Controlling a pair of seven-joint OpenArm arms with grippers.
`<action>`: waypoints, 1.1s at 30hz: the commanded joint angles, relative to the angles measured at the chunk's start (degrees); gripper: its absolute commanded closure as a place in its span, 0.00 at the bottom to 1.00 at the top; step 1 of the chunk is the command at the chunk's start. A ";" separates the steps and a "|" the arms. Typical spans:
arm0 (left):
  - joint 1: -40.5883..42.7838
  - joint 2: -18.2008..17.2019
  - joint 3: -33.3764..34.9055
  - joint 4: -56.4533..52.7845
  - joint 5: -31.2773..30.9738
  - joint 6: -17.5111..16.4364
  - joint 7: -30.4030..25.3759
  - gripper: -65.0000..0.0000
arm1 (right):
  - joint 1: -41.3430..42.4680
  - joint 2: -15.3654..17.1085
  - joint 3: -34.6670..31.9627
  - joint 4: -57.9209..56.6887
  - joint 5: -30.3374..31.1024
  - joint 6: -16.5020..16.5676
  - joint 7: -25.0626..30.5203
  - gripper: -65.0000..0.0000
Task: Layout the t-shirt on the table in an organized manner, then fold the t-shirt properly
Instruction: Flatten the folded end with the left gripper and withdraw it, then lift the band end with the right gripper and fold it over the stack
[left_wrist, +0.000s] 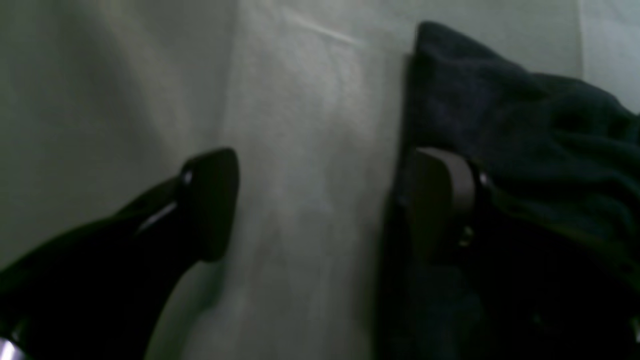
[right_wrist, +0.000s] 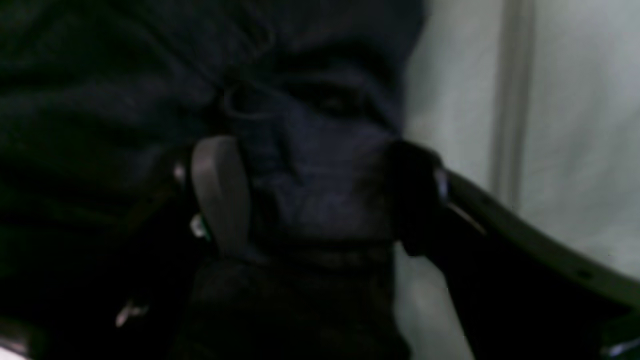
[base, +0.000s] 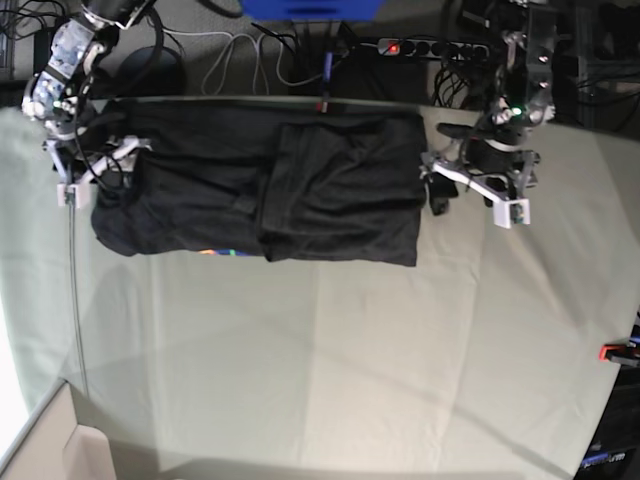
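The black t-shirt (base: 270, 185) lies partly folded at twelve o'clock on the table (base: 330, 350), with the left gripper (base: 470, 190) spread wide beside its three o'clock edge and the right gripper (base: 95, 165), jaws spread, straddling its nine o'clock edge.

The left gripper (base: 473, 190) was matte black with curved, paddle-shaped fingers (left_wrist: 212, 202), small silver screws beside them and dark tips. The right gripper (base: 95, 165) matched, black cables looping just above it.
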 joint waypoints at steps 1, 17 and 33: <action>0.00 -0.81 -0.13 1.78 -0.17 -0.14 -1.13 0.23 | 0.87 0.59 0.15 -0.28 0.38 0.23 -0.29 0.32; 1.32 -1.78 -10.42 8.90 -0.17 -0.14 -0.87 0.23 | 0.87 -0.55 -1.52 -3.44 0.46 0.23 -0.38 0.77; 1.23 -2.22 -15.25 8.37 -0.17 -0.14 -0.87 0.23 | -1.95 -5.30 -1.70 12.12 0.55 0.23 -0.46 1.00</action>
